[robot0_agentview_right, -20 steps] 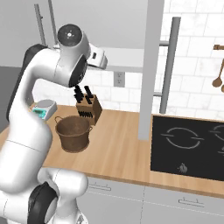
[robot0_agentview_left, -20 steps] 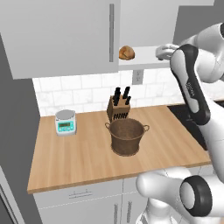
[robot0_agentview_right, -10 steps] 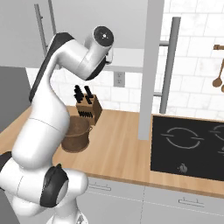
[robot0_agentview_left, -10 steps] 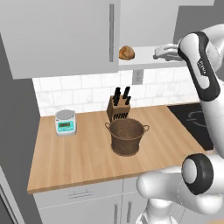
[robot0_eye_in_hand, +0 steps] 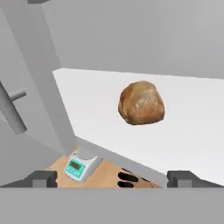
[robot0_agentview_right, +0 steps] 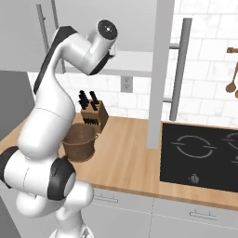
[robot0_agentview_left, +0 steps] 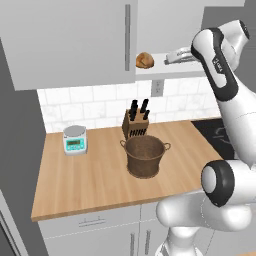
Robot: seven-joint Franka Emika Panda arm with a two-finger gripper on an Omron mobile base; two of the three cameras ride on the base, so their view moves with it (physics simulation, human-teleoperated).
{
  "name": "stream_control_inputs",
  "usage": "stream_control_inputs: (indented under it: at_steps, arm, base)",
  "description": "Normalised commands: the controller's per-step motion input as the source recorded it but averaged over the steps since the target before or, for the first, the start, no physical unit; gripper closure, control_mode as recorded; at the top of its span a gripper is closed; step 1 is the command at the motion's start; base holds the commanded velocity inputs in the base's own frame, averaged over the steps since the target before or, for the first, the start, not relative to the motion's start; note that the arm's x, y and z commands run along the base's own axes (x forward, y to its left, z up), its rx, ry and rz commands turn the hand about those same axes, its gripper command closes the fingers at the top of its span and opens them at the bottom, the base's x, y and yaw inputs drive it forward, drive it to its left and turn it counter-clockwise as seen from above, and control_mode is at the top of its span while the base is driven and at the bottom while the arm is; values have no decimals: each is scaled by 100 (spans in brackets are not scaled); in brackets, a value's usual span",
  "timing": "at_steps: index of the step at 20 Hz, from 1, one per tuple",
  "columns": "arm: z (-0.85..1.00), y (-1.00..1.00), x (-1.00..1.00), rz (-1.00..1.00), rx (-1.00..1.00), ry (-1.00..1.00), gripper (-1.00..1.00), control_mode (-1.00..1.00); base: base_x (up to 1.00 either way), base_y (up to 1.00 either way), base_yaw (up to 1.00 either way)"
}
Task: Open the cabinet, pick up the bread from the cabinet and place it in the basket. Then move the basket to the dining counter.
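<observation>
On white cabinet (robot0_agentview_left: pixel 70 45) shelf: bread (robot0_eye_in_hand: pixel 141 103) | worktop below: basket (robot0_agentview_left: pixel 145 156)

The bread (robot0_agentview_left: pixel 144 60) is sitting on the cabinet's white shelf (robot0_agentview_left: pixel 165 71) — basket (robot0_agentview_left: pixel 144 156), knife block (robot0_agentview_left: pixel 135 123) and scale (robot0_agentview_left: pixel 75 139) are standing on the worktop (robot0_agentview_left: pixel 95 180).

Open white shelf ahead of your gripper (robot0_eye_in_hand: pixel 112 177) mid-frame in the hand view, bare around the bread (robot0_eye_in_hand: pixel 141 103), closed cabinet door (robot0_eye_in_hand: pixel 41 78) and its bar handle (robot0_eye_in_hand: pixel 11 113) crowding your left, swung-open door (robot0_agentview_right: pixel 162 69) standing mid-frame in the right base view
</observation>
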Motion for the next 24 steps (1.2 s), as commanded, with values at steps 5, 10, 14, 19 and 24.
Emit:
stream_control_inputs:
  at_steps: [5,10,14,19,24]
  arm:
    - [0,30,18,4,-9,-19,-100,-100]
    - [0,9,34,3,0,-7,-100,-100]
    - [0,4,32,0,0,6,-100,-100]
    - [1,0,31,0,0,21,-100,-100]
    - [0,0,46,2,0,14,-100,-100]
  base:
    - [0,0,0]
    - [0,0,0]
    - [0,0,0]
    - [0,0,0]
    - [0,0,0]
